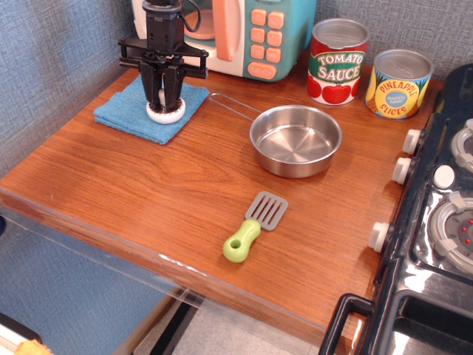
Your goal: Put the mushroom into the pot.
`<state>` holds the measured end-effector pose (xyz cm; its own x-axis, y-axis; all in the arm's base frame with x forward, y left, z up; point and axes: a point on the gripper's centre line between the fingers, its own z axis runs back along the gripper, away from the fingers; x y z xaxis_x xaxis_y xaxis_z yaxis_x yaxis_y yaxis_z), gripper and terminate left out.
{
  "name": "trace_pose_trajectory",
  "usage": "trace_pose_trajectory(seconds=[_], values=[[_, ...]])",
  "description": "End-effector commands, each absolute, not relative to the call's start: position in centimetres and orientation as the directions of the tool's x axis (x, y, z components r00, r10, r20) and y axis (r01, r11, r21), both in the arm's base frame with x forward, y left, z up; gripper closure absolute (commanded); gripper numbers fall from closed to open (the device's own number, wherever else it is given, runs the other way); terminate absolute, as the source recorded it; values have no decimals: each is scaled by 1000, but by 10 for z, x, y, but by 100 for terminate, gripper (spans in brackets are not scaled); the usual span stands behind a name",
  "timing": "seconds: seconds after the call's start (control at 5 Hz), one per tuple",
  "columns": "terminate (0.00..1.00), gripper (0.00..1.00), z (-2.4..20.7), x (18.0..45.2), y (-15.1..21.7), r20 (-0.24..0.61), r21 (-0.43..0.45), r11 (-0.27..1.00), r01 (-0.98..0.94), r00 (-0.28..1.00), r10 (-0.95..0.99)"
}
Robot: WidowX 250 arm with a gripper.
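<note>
Black and pointing straight down, the end effector has its two fingers drawn in close on either side of the mushroom's short white stem, apparently gripping it. That mushroom sits stem-up, with its white cap resting on a folded blue cloth near the back left corner of the tabletop. Whether the cap is lifted clear of the cloth cannot be told from this view.

Right of the cloth, and apart from it, the pot stands empty on the wood, a shallow shiny steel pan whose thin wire handle reaches back toward the cloth's right corner. In front of the pot lies a toy spatula with a grey slotted blade and a green handle, pointing toward the tabletop's front edge.

Behind the end effector stands a toy microwave in teal and white with peach buttons. Right of it are a tomato sauce can and, just beside that, a pineapple slices can. A black toy stove with white knobs borders the tabletop on the right.
</note>
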<state>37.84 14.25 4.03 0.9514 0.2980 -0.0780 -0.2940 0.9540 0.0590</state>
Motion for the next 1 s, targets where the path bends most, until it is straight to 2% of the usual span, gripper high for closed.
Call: trace_pose_trajectory(seconds=[0.0, 0.2, 0.4, 0.8], values=[[0, 100, 141, 387, 81, 193, -9, 981, -194, 962, 192], [0, 100, 136, 390, 38, 184, -53, 996, -72, 980, 81], [0, 100, 120, 394, 8, 151, -38, 999, -5, 988, 11], [0, 100, 89, 387, -16, 77, 4, 997, 78, 994, -78]])
